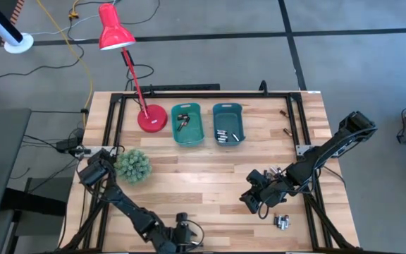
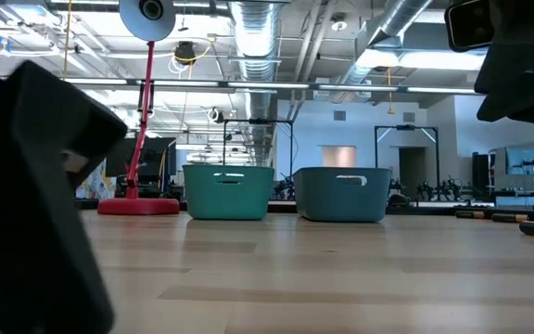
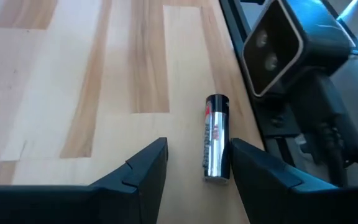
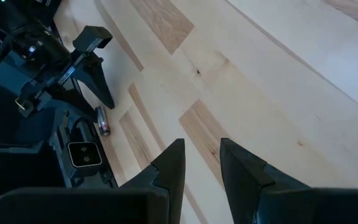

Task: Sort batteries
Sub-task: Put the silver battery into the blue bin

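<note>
Wood-slat table (image 1: 210, 176) in a big workshop; both teal bins (image 1: 187, 124) already hold some batteries (image 1: 222, 134), but a few cells sit loose near the right edge. The left gripper (image 3: 194, 165) sits low at the front edge, jaws apart around one battery (image 3: 215, 138), not clamped. The right gripper (image 4: 197, 165) hovers mid-table, jaws slightly apart, empty.

Wooden tabletop (image 1: 189, 176) of pale planks, framed by dark rails. Red desk lamp (image 1: 115, 32) — its round base (image 1: 151, 118) stands at the far edge, just beside the left of two teal bins (image 1: 187, 125), (image 1: 228, 124) set side by side. Green spiky ball plant (image 1: 132, 166) nearer the left edge, well apart from the bins. Grey floor (image 1: 210, 49) beyond — yellow cable (image 1: 83, 67) trailing across it.
</note>
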`<state>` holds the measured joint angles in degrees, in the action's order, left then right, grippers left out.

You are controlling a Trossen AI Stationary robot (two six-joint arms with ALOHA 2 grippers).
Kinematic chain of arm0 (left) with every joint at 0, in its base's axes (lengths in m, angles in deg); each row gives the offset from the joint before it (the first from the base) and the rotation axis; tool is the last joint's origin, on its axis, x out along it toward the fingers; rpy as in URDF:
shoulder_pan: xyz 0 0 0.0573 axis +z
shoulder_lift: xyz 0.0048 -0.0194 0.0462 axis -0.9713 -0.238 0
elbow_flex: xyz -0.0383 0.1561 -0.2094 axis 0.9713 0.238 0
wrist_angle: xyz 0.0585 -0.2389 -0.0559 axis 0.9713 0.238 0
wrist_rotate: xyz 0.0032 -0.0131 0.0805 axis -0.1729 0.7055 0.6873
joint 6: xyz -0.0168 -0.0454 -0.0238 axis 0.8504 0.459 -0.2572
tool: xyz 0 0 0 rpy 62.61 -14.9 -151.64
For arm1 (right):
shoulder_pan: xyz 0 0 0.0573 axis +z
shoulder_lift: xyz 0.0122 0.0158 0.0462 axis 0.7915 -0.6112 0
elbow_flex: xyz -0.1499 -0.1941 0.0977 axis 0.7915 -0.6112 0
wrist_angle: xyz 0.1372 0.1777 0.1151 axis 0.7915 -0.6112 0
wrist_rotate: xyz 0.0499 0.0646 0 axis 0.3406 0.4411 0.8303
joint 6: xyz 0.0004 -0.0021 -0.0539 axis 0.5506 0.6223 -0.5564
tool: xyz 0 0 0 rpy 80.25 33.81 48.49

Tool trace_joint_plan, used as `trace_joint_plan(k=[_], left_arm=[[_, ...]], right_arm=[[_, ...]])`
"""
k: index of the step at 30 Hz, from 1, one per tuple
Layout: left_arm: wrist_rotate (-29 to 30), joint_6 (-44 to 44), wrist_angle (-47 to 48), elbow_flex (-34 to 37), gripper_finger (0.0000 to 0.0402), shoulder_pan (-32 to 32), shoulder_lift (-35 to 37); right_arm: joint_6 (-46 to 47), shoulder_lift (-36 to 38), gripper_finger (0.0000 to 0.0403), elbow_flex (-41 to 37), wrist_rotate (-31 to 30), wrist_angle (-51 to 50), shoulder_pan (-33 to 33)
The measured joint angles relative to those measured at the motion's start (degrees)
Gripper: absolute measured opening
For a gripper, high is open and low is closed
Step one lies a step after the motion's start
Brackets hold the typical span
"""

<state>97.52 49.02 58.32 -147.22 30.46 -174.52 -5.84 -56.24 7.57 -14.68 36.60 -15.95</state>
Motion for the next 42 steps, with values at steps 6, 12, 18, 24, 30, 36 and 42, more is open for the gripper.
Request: trace_joint_plan(k=[6, 12, 18, 24, 30, 36, 42], left_arm=[[-0.01, -0.02, 0.04, 0.0, 0.0171, 1.43, 0.0], [-1.19, -0.24, 1.67, -0.04, 0.0171, 2.91, 0.07], [-1.21, -1.03, 4.67, -0.13, 0.0148, 3.88, 0.18], [-1.19, -2.35, 5.17, -0.13, 0.0105, 5.04, 0.22], [-2.28, -5.02, 6.26, -0.15, 0.0058, 6.39, 0.27], [-3.42, -6.59, 6.54, -0.13, 0.0047, 7.78, 0.28], [-5.46, -5.6, 6.77, -0.08, 0.0049, 11.62, 1.13]], right_arm=[[0.47, 0.0, 0.0117, 0.0, 0.0, 0.0, 0.0], [0.67, 0.0, 0.0117, 0.0, 0.0, 0.02, 0.0], [1.57, 0.0, 0.0117, 0.0, 0.0, 0.0, 0.0], [2.58, 0.0, 0.0117, 0.0, 0.0, 0.0, 0.0], [2.69, 0.0, 0.0117, 0.0, 0.0, -0.02, 0.0], [2.36, 0.0, 0.0117, 0.0, -0.01, -0.89, -0.11], [-3.0, 0.0, 0.0117, 0.0, -0.02, -1.75, -0.36]])
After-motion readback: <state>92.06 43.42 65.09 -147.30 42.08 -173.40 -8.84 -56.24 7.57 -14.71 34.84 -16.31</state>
